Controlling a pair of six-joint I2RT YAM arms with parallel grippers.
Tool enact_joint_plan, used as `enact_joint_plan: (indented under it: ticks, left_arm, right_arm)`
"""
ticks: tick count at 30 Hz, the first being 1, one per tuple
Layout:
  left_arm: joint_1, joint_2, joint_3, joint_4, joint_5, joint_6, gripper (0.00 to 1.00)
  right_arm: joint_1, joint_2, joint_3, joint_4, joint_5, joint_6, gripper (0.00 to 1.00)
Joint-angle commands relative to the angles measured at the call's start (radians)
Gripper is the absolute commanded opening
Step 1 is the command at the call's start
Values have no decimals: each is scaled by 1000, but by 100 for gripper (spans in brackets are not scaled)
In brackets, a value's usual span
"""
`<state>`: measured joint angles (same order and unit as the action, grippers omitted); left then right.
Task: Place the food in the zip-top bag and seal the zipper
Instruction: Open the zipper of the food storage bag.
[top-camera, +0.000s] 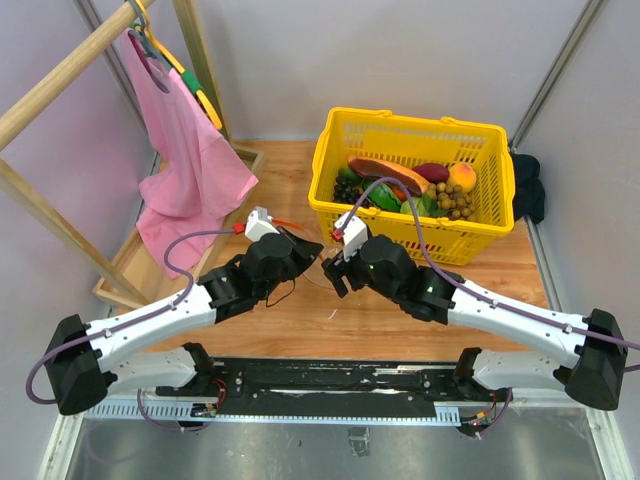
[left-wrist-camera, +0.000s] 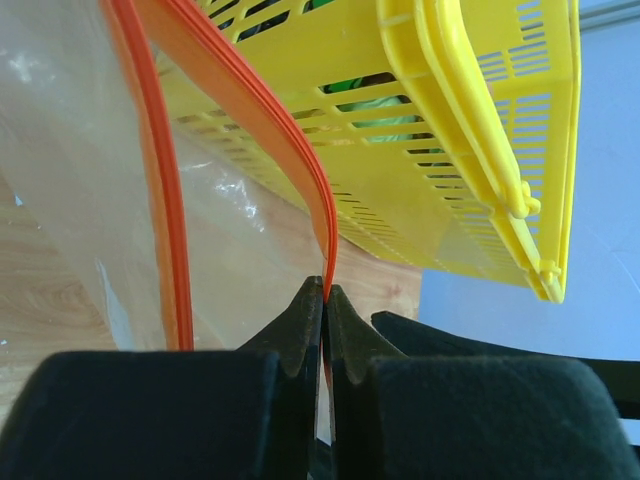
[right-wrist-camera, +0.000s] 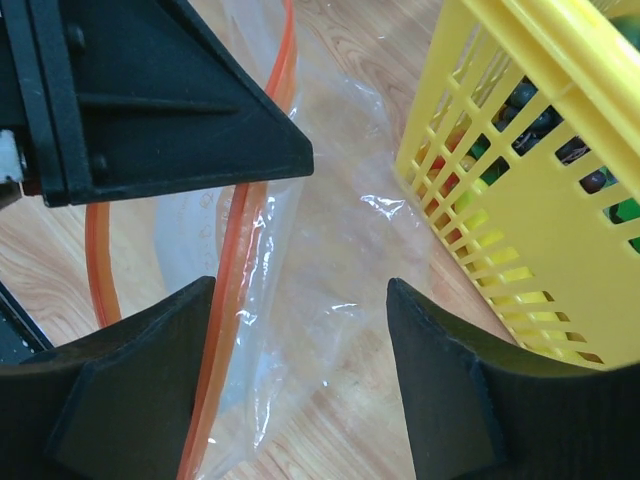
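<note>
Left gripper, jaws pressed together, pinches the zipper of the zip-top bag. Right gripper, spread, straddles the film and should probably nip the strip beside its finger. Food lies beyond both, in the yellow basket.

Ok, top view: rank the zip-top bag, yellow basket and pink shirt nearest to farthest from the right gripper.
1. zip-top bag, right at the right gripper.
2. yellow basket, just behind it.
3. pink shirt, far left, hanging.
</note>
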<state>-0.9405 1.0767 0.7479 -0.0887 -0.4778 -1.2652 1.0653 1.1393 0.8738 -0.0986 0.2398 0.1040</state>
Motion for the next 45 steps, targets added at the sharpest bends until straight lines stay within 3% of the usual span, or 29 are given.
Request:
enact_joint_plan:
  ticks: [1, 9, 15, 24, 30, 41, 45]
  left_arm:
    - [-14, 15, 25, 2, -27, -5, 6]
    - [-21, 25, 31, 8, -8, 1, 15]
    - [-23, 9, 50, -34, 16, -12, 28]
    - [-22, -142, 50, -165, 36, -58, 44]
    - [-22, -228, 32, -274, 57, -119, 47]
    - [-23, -161, 29, -414, -47, -135, 53]
    - [-23, -114, 41, -401, -70, -123, 49]
  right_arm:
    - [24, 18, -4, 37, 58, -8, 65]
    - [34, 52, 15, 33, 80, -13, 29]
    - [36, 52, 18, 34, 121, 5, 1]
    - [37, 64, 25, 31, 192, 88, 1]
    - [36, 62, 19, 37, 199, 109, 1]
    - [38, 32, -7, 57, 184, 108, 1]
    - [38, 27, -12, 67, 171, 102, 1]
